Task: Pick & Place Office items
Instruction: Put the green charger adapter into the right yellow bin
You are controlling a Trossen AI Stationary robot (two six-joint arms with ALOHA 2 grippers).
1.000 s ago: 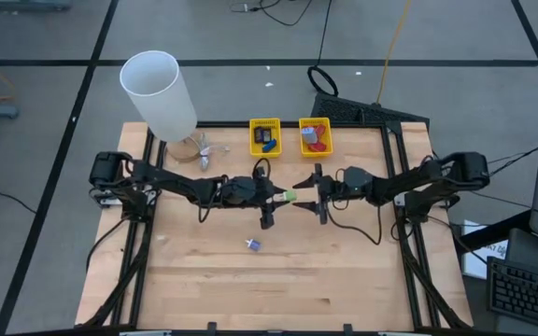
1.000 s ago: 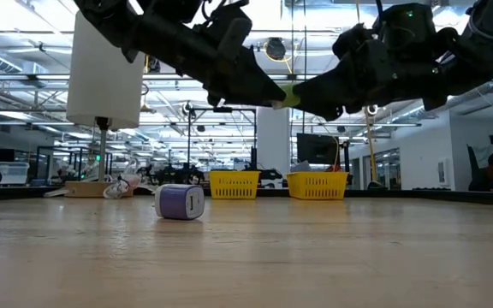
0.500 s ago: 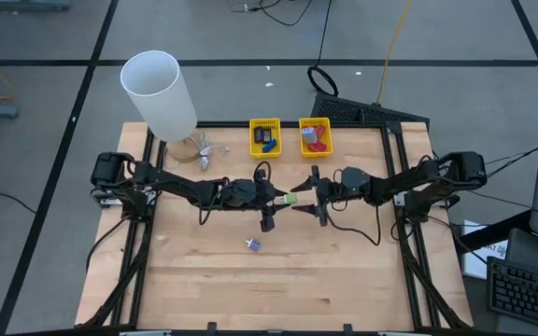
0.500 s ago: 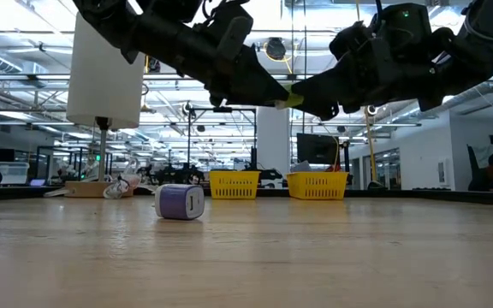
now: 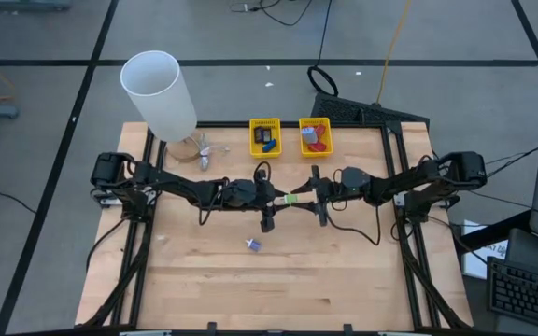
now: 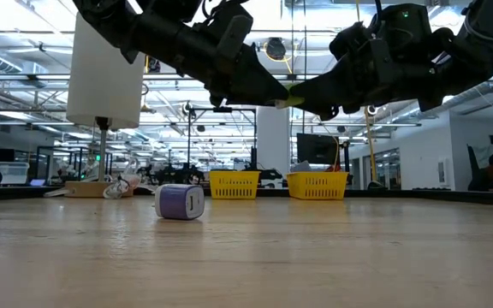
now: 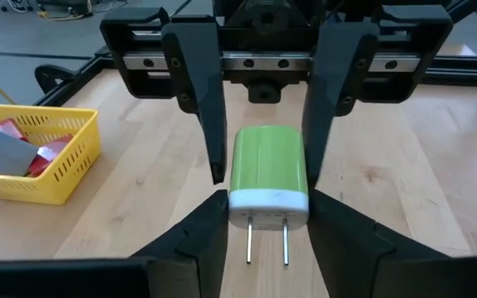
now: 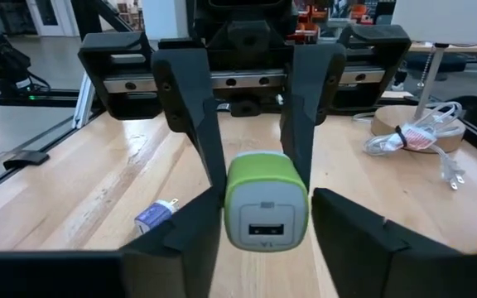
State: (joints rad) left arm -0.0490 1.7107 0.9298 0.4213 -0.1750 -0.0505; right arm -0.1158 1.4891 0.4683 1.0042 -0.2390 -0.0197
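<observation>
Green charger (image 7: 269,178): light, rigid, slick | you're pinching its flat sides in left gripper (image 7: 263,213) | right gripper (image 8: 265,217) spread at its 12 o'clock end; grip body, spare prongs

No readable text, labels or numbers

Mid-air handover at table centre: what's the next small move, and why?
Probably close the right gripper on the green charger. The left gripper is clamped on its white pronged end, above the table. The right one's fingers flank the green body but look open, with a gap on one side. The left should release only after that.
</observation>
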